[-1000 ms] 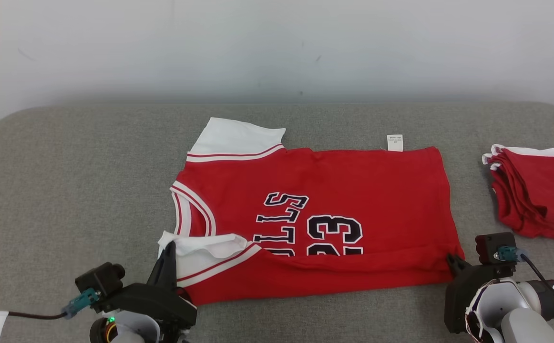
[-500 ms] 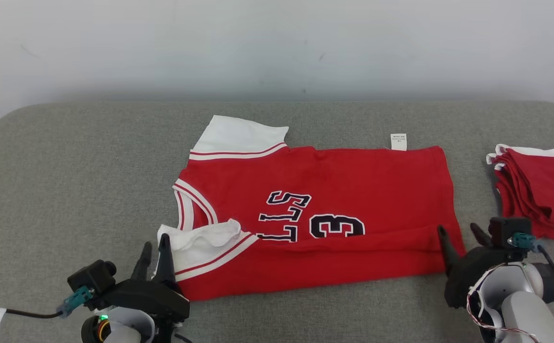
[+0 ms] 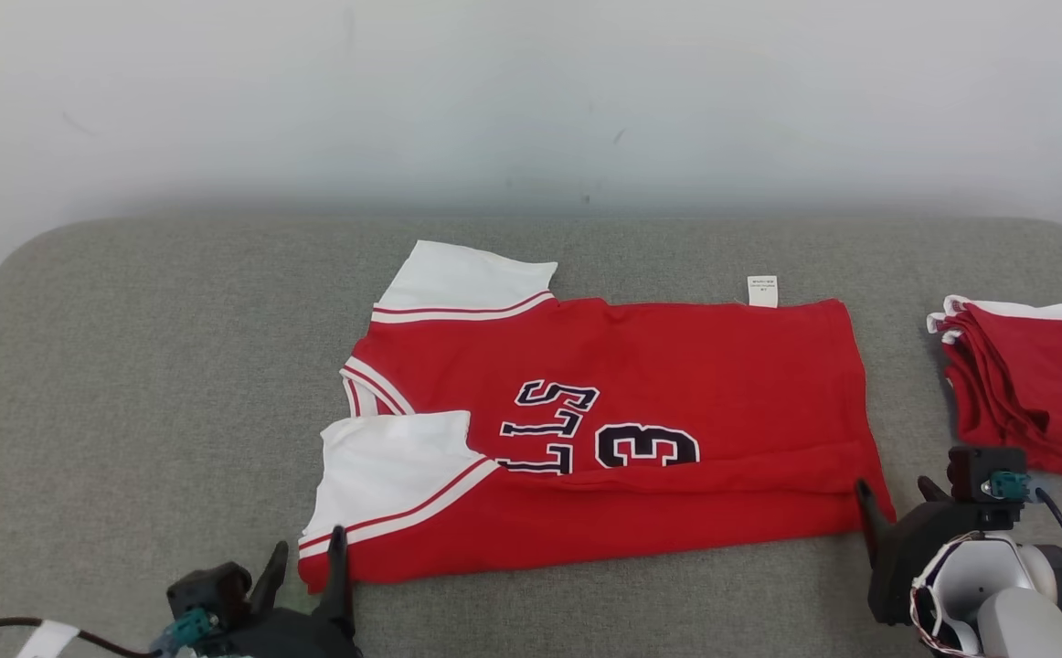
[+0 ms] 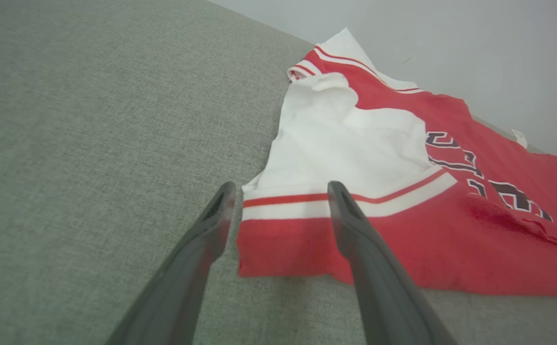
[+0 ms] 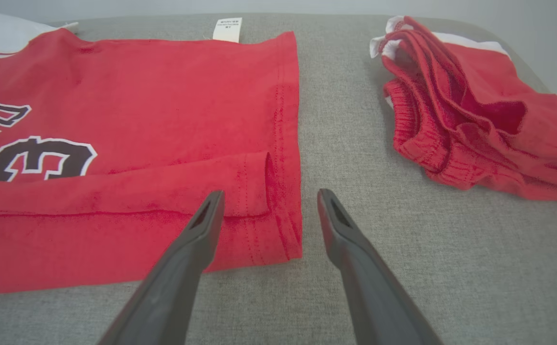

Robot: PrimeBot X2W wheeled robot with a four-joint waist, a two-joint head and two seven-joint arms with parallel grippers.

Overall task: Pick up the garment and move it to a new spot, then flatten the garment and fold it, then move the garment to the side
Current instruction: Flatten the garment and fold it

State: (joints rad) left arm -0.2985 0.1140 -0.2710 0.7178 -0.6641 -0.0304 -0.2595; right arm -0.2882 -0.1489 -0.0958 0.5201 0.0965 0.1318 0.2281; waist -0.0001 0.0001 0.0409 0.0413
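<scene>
Two grippers are low at the near edge of the grey padded surface (image 3: 129,366), both with the fingers parted and nothing between them. The left gripper (image 4: 281,189) is open to a moderate width. Its fingertips are at the near corner of the red jersey (image 3: 641,366), where the white sleeve (image 3: 394,466) with a red stripe is folded over the front. In the left wrist view one finger is over bare grey surface beside the jersey's edge and the other is over the red part. Whether they touch the fabric, I cannot tell.

The right gripper (image 5: 270,194) is open about the same. One finger is above the folded-over strip of the jersey, the other above bare surface just beside the hem corner.

The jersey lies flat ahead of both grippers and spreads from one to the other. Its near long edge is folded over, so the letters and number are partly covered. A small white label (image 3: 762,290) sticks out at the far edge, beyond the right gripper. On the outer side of the right gripper, apart from the jersey, lies a second red garment (image 3: 1034,384) in a heap.
</scene>
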